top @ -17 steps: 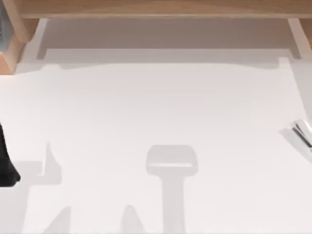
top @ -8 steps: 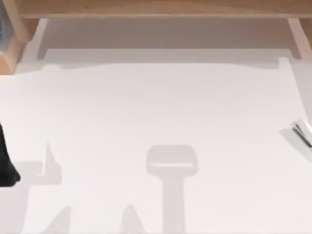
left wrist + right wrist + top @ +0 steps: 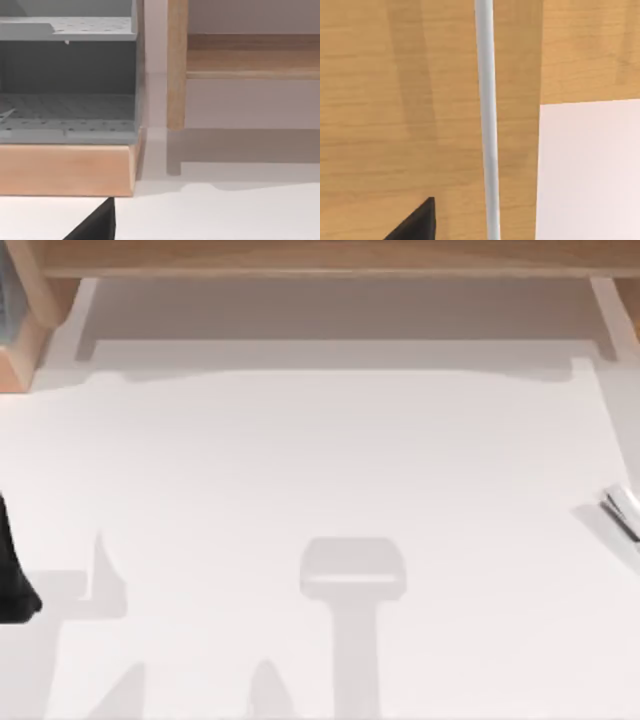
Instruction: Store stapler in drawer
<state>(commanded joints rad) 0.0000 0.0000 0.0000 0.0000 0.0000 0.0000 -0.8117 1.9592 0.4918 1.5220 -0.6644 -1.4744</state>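
The white desk [image 3: 320, 470] is seen from above, bare across most of its surface, with grey shadows cast near its front edge. A wooden frame [image 3: 330, 258] is set along the far edge, and in the left wrist view a wooden-fronted unit with a grey perforated interior [image 3: 67, 107] is seen beside a wooden post [image 3: 176, 65]. In the right wrist view a wood panel [image 3: 395, 100] crossed by a grey bar [image 3: 487, 125] is seen close up. The left arm [image 3: 12, 575] is parked at the desk's left edge; whether either tool is spread or pressed together cannot be told. The stapler [image 3: 622, 508] lies flat at the desk's far right edge, untouched.
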